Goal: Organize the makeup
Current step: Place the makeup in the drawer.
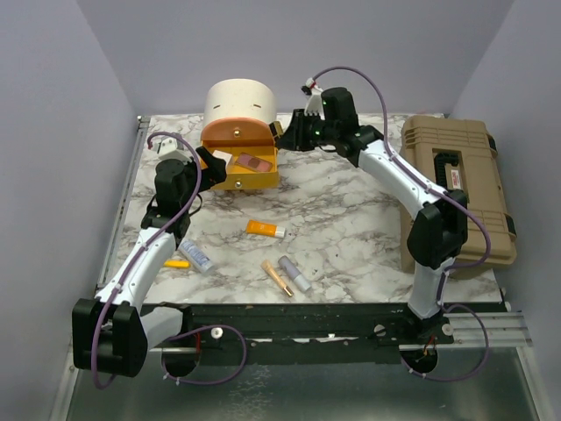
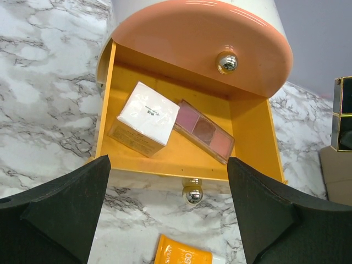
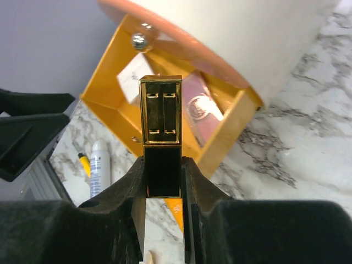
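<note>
My right gripper [image 1: 287, 136] [image 3: 163, 184] is shut on a black-and-gold lipstick case [image 3: 161, 129] and holds it above the right side of the open orange drawer [image 1: 263, 180] [image 2: 250, 126]. A white cube [image 2: 148, 116] [image 1: 222, 158] and a pink palette [image 2: 204, 131] [image 1: 254, 162] lie in the drawer. My left gripper [image 1: 210, 163] [image 2: 168, 220] is open and empty just in front of the drawer's left side. On the table lie an orange tube [image 1: 265, 230] [image 2: 181, 256], a whitish tube [image 1: 195, 255] [image 3: 99, 165], a yellow pen [image 1: 177, 263], a gold tube [image 1: 277, 277] and a lilac tube [image 1: 294, 274].
The cream-and-orange round case [image 1: 241, 107] stands at the back of the table, its drawer pulled out toward me. A big tan toolbox [image 1: 456, 189] takes the right side. Grey walls close in the table on the left, back and right.
</note>
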Robot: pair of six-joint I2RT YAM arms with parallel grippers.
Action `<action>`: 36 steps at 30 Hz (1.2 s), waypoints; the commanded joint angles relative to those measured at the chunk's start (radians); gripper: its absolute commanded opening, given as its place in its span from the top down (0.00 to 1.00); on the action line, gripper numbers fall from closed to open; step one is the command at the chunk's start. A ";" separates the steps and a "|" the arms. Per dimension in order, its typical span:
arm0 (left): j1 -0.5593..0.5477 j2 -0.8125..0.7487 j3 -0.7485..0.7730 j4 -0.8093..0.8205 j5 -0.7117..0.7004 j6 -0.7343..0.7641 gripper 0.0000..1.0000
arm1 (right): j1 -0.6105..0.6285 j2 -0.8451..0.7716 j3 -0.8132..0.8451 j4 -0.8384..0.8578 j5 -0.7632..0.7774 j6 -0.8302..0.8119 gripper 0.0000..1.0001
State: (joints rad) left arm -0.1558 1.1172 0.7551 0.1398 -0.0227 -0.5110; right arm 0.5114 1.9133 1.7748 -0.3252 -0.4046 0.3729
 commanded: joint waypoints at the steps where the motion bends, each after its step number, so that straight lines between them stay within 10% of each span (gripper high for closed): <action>1: 0.007 -0.003 -0.001 -0.006 0.013 0.010 0.12 | 0.050 0.038 0.028 0.001 -0.076 -0.014 0.87; 16: 0.006 0.010 0.007 0.000 0.013 0.008 0.12 | 0.125 0.193 0.307 -0.243 -0.179 -0.204 0.83; 36: 0.008 0.000 0.009 -0.021 0.007 0.016 0.12 | 0.134 0.340 0.501 -0.416 0.155 -0.256 0.75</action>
State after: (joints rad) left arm -0.1555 1.1259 0.7551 0.1253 -0.0227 -0.4927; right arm 0.6407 2.2322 2.2410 -0.6666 -0.3332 0.1623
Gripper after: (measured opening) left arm 0.885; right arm 0.270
